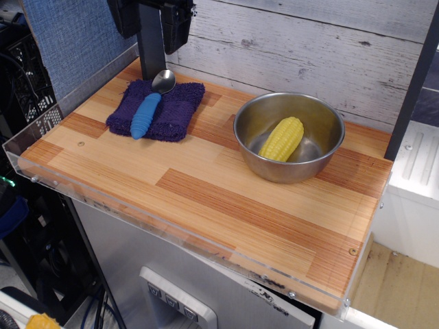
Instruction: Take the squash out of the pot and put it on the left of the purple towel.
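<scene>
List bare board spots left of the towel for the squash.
A narrow bare strip lies between the purple towel and the board's left edge. The front half of the table is wide open. The spoon covers part of the towel; the pot sits at the back right.

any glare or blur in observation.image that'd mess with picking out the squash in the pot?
observation.image: sharp and evenly lit, no motion blur. The squash reads clean yellow against the pot; the steel shows soft reflections and a bright patch on the base beside it, nothing blown out. The purple towel is dark but its edges are clear. The claw is cropped at the top edge and in shadow, so its state is unreadable.
</scene>
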### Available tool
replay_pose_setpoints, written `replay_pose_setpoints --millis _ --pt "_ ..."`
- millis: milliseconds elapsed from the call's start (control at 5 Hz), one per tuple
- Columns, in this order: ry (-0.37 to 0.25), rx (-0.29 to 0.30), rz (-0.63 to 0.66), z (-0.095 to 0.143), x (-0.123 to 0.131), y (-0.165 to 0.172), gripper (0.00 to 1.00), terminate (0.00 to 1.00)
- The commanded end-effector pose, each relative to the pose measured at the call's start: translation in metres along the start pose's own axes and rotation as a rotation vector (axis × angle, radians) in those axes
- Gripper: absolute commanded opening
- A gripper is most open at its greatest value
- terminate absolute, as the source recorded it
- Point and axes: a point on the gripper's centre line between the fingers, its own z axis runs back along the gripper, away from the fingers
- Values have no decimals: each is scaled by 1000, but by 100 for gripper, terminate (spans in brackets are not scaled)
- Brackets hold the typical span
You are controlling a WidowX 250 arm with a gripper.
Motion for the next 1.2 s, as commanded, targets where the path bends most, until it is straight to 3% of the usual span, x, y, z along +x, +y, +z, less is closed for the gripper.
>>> replay_pose_setpoints --millis 0,200,600,1000 --pt "0 0 0 0 0 0 100 0" --pt "-7 23 -17 -9 9 -35 100 0" --pt "-22 13 -68 -34 24 -109 100 0" --pt "-4 9 -65 -73 38 -146 100 0"
